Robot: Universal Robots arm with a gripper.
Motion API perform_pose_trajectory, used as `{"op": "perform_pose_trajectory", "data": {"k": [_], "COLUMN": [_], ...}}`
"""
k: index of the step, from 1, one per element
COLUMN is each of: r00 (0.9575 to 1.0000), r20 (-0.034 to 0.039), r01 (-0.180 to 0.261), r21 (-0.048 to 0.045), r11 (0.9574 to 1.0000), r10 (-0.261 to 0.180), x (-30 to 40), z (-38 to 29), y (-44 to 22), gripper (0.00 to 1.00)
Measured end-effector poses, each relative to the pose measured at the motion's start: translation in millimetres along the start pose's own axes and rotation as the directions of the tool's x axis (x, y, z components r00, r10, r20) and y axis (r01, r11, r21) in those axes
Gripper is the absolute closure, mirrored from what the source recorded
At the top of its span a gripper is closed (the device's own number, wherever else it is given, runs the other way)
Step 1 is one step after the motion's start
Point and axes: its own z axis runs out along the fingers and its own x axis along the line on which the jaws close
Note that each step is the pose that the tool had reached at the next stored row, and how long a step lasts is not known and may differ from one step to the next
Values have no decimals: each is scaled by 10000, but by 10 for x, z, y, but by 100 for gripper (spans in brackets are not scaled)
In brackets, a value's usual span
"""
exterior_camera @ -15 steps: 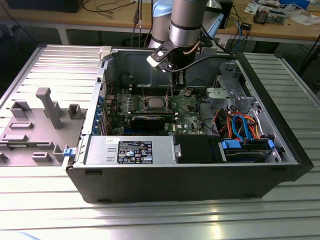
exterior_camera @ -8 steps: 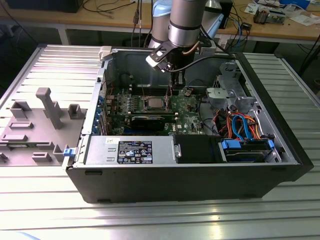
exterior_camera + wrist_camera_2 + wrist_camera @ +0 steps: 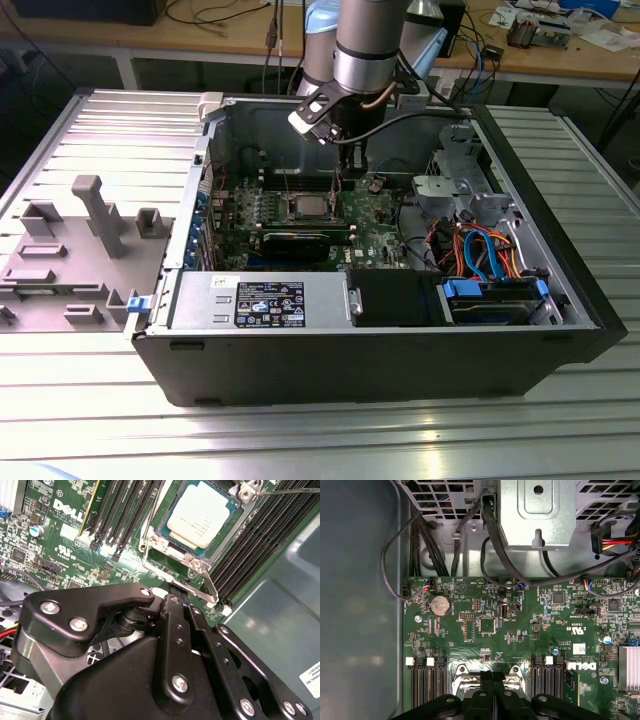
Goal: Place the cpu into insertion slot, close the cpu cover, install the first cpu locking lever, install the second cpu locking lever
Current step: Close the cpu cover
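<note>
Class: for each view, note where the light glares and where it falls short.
Exterior view: the table is bright, the case interior dimmer. Second wrist view: the cpu glares near white, the gripper is dark. First wrist view: the case wall is dim, the bracket shines.

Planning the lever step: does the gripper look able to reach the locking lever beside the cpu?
Likely yes: the gripper hovers right by the locking lever, with nothing between them and the case open.

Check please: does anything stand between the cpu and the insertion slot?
Nothing visible does. The cpu already lies in the insertion slot, with the cpu cover standing open. The gripper is just beside it, at the raised cpu cover.
</note>
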Motion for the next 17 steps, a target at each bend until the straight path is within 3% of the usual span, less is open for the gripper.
{"op": "perform_pose_trajectory", "data": {"k": [17], "r00": [10000], "r20": [-1], "r01": [0], "r21": [0], "r11": [10000], "r10": [0], "x": [0], "z": [0], "y": [-39], "gripper": [89]}}
